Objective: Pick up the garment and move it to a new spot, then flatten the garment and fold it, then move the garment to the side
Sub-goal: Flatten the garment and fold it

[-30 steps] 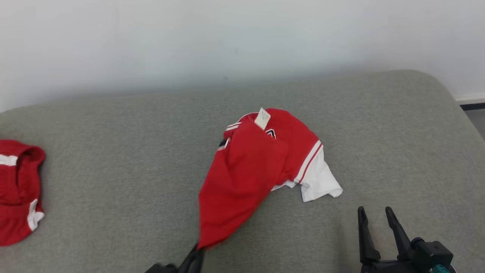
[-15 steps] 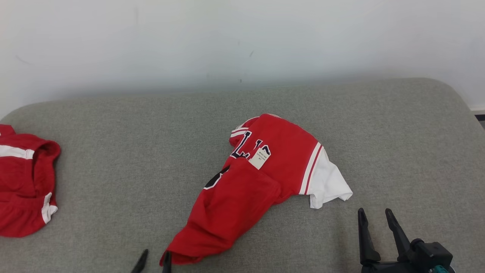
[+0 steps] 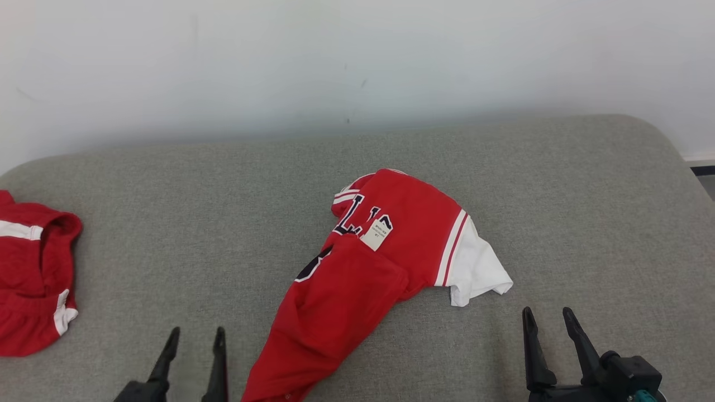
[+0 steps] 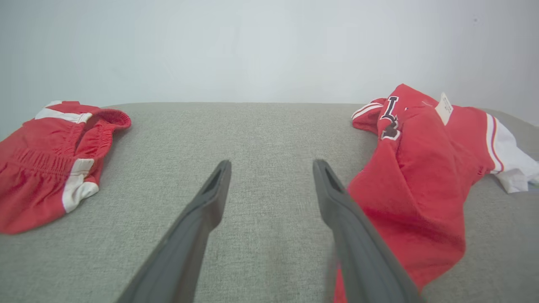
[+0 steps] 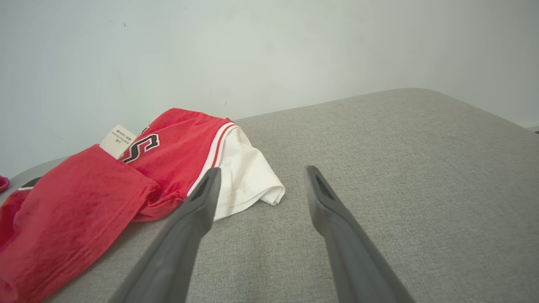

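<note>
Head view: garment [image 3: 357, 268] lies diagonally, perhaps hem-end beside left jaws; both jaws spread, empty.

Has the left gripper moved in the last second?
Yes. The left gripper has let go of the garment and shifted left, closer to the red shorts, jaws open.

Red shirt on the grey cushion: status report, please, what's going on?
Red-and-white jersey shirt crumpled, unfolded, on grey fabric cushion. Left gripper open beside its hem; right gripper open, apart. Second red garment far left, not in the way.
</note>
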Controlling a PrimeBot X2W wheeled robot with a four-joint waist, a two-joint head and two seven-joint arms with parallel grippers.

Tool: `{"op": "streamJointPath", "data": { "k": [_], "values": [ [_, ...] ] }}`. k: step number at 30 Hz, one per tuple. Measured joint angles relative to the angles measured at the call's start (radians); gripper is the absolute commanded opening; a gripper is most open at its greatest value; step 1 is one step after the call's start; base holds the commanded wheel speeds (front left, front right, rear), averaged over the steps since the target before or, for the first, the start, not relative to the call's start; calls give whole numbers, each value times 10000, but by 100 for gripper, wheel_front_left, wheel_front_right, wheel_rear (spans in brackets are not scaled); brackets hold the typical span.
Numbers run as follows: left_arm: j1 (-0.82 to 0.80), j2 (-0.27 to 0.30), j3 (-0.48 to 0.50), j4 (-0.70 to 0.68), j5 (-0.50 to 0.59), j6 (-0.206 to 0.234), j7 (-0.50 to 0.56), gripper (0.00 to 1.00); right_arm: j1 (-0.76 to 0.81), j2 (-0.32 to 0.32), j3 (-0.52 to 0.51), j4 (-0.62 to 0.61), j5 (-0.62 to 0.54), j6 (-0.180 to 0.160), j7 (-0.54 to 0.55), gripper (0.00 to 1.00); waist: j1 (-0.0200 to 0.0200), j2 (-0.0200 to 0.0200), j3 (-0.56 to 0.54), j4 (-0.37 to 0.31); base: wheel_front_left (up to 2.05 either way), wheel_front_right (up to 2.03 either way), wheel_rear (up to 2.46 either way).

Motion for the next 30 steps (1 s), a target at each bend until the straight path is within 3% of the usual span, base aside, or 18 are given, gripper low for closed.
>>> {"op": "streamJointPath", "data": {
  "k": [8, 16, 25, 29, 30],
  "values": [
    [-1787, -702, -1273, 439, 430, -662, 186, 100, -240, 2, 174, -12, 79, 0, 0, 100, 2, 0, 219, -413, 0, 0, 0],
    [-3411, -1244, -2642, 2036, 930, -1118, 690, 100, -488, -2, 171, -21, 261, 0, -4, 100, 2, 0, 614, -1243, 0, 0, 0],
    [-4097, -1315, -3183, 4493, 1281, -1083, 780, 100, -585, -4, 134, -21, 428, 0, -17, 100, 2, 0, 1048, -2067, 0, 0, 0],
    [-4408, -1315, -3338, 5465, 1511, -872, 606, 100, -634, -2, 111, -19, 422, 0, -17, 100, 2, 0, 1144, -2183, 0, 0, 0],
    [-4470, -1313, -3358, 5724, 1557, -828, 568, 74, -641, -2, 102, -15, 405, 0, -17, 100, 2, 0, 1139, -2178, 0, 0, 0]
  ]
}}
